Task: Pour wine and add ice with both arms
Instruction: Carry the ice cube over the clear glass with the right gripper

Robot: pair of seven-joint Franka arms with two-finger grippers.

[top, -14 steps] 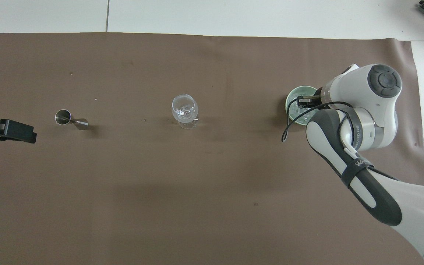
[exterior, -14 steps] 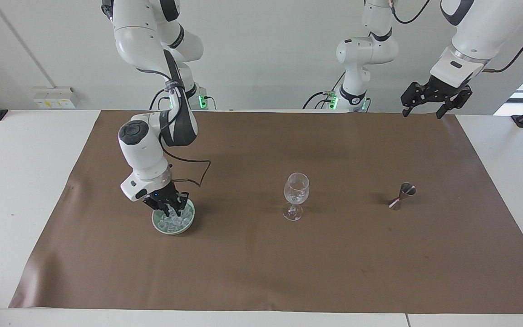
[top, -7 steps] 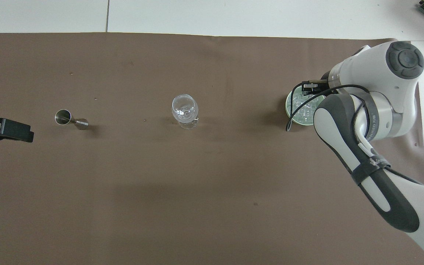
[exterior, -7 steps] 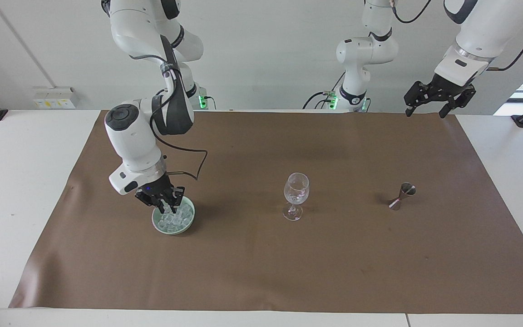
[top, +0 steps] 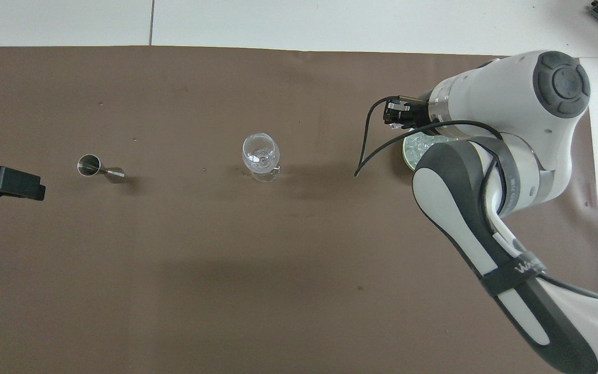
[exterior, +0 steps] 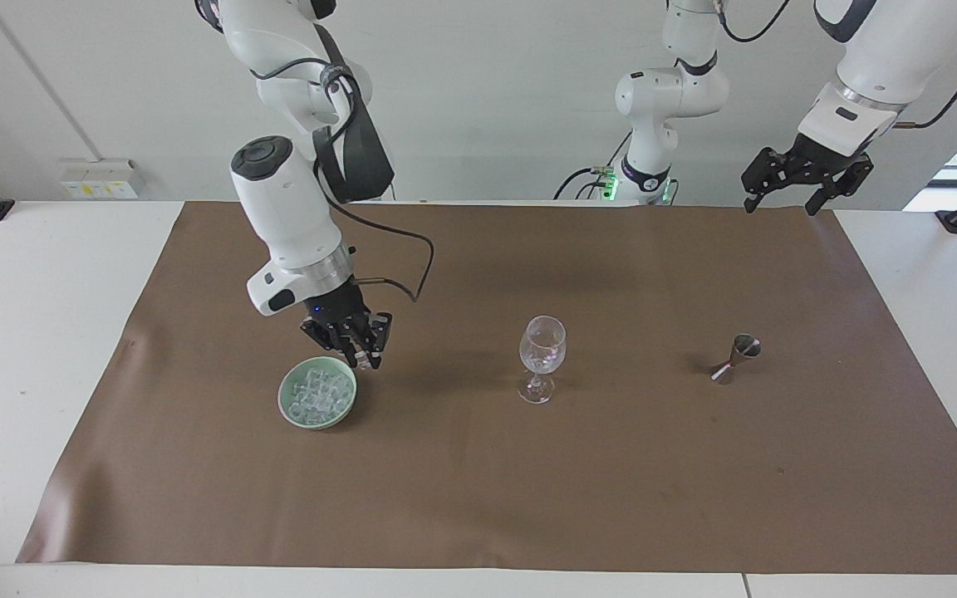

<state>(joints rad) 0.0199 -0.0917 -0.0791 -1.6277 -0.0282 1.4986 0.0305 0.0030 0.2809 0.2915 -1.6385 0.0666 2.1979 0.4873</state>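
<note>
Your right hand (exterior: pixel 360 355), fingers pinched together on what looks like a chunk of ice, hangs just beside the bowl (exterior: pixel 287 409) holding the ice (exterior: pixel 318 395). Ice is slick, hard, light: pinch across flat faces. Your left hand (exterior: pixel 807 177) waits, fingers apart.

bright, even light | soft shadows | sharp focus | no glare

The right arm's black two-finger gripper (exterior: pixel 365 360), down in the pale green bowl (exterior: pixel 287 409) of clear ice chunks (exterior: pixel 316 395) a second ago, has lifted out. It now hangs clamped beside the bowl's rim, toward the clear wine glass (exterior: pixel 542 349).
</note>
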